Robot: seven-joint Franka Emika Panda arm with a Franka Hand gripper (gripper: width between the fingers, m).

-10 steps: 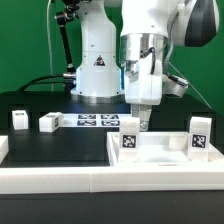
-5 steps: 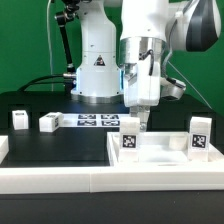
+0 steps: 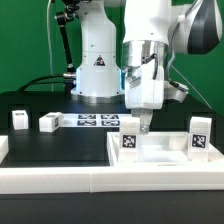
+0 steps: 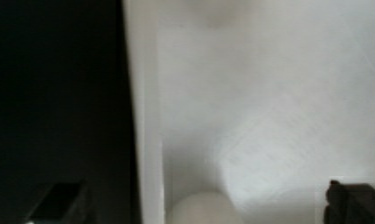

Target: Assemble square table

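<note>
The grey two-finger gripper (image 3: 143,125) hangs with its jaws spread wide over the large white plastic square tabletop (image 3: 165,158), near the far rim and just beside an upright white tagged leg post (image 3: 130,139). The tags carry black-and-white patterns only. The label (image 3: 100,62) on the robot base is a triangular warning sign.

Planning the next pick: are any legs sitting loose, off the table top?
Yes, one leg and a second leg sit at the exterior view's left, off the table top.
</note>
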